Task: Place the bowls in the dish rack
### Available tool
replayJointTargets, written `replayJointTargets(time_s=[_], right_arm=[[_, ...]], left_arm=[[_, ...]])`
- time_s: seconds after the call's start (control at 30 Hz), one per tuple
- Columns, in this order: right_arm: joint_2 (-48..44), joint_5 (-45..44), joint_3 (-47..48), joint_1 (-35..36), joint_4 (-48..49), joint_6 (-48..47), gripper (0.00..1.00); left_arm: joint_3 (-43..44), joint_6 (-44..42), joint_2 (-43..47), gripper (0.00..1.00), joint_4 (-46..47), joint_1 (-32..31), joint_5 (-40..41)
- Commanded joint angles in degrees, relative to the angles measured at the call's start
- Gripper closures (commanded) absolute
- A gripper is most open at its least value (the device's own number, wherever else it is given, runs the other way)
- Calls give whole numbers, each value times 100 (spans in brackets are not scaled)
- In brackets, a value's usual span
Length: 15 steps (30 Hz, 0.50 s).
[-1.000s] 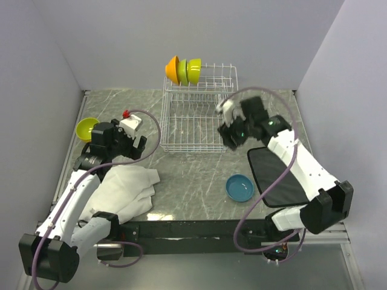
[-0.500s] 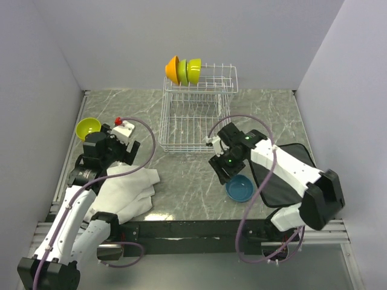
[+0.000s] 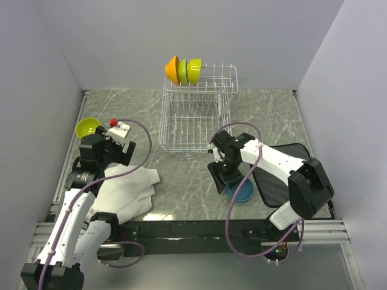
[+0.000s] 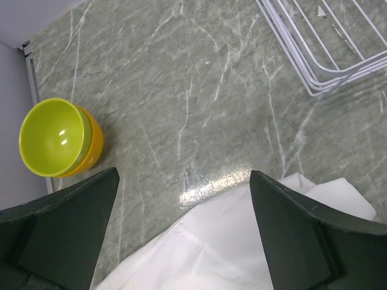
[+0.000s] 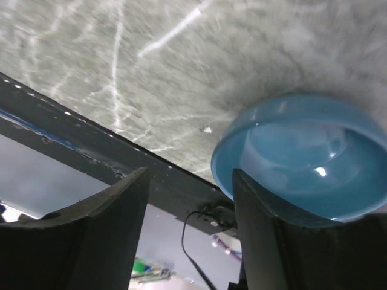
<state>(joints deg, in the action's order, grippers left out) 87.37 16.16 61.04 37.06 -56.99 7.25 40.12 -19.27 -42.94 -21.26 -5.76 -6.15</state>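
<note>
- Right gripper (image 3: 219, 176): fingers spread, empty, at the blue bowl's (image 5: 302, 163) rim, in front of the dish rack (image 3: 196, 121).
- Left gripper (image 4: 182, 181): fingers released, left of the rack.
- Three bowls (image 3: 183, 70) stand on the rack's raised tier; a lime bowl (image 4: 49, 136) sits left of it.

We see three bowls (image 3: 184, 70) standing on edge on the dish rack's (image 3: 196, 121) raised tier. Our right fingers (image 3: 216, 179) hang at the left rim of a blue bowl (image 3: 245, 192) on the worktop (image 3: 187, 181); a lime bowl (image 3: 87, 127) sits beside our left arm (image 3: 91, 152).
</note>
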Motion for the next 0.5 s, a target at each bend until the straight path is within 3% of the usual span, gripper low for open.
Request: replayJointTargets(time_s=[0.0, 0.47], right_arm=[[43, -95, -109, 38, 30, 418, 37], [465, -675, -127, 29, 267, 453, 46]], left_arm=[[-22, 63, 101, 3, 69, 110, -35], [-39, 283, 93, 3, 201, 356, -193]])
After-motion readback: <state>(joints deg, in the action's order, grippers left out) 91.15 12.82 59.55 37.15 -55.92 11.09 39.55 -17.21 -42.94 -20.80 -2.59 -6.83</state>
